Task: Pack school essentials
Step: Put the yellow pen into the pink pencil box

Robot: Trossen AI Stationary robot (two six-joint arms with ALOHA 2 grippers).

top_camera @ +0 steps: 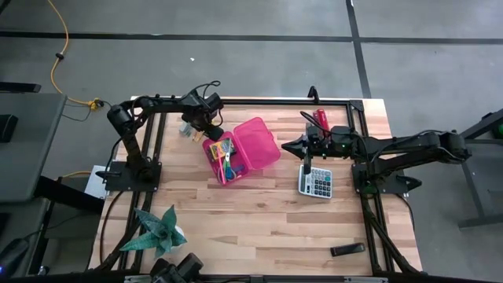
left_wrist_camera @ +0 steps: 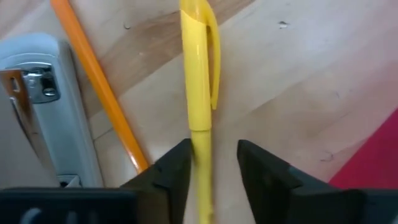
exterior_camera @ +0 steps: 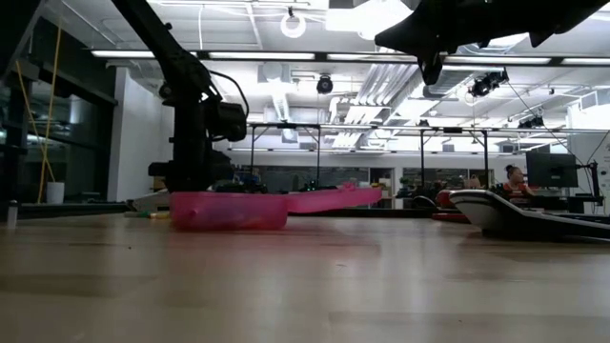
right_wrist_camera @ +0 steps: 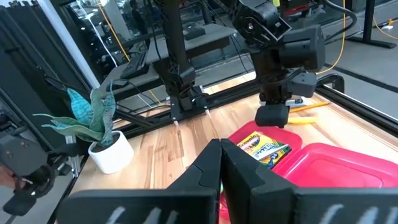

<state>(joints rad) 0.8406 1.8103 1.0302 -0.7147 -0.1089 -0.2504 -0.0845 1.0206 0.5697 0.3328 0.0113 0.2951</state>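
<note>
A yellow pen (left_wrist_camera: 198,74) lies on the wood beside an orange pencil (left_wrist_camera: 99,87), at the far-left side of the open pink case (top_camera: 251,141). My left gripper (left_wrist_camera: 213,149) is low over the pen and open, with one finger on each side of its barrel. The crayon box (right_wrist_camera: 264,149) lies in the case (right_wrist_camera: 336,168) with other small stationery. My right gripper (right_wrist_camera: 221,149) is shut on nothing and hangs above the table (top_camera: 301,146), between the case and the calculator. My left gripper comes from above, its fingers lying along the pen's barrel (left_wrist_camera: 200,146). The barrel runs close beside one finger (left_wrist_camera: 171,174), and a gap shows to the other finger. Whether that finger touches the pen I cannot tell. The pen lies flat on the table.
A pale grey and metal tool (left_wrist_camera: 43,106) lies just beyond the orange pencil. The grey calculator (top_camera: 316,182) sits right of centre, the red stapler (top_camera: 321,118) at the far edge. A potted plant (top_camera: 157,232) stands near-left, and a small black object (top_camera: 347,250) lies near-right.
</note>
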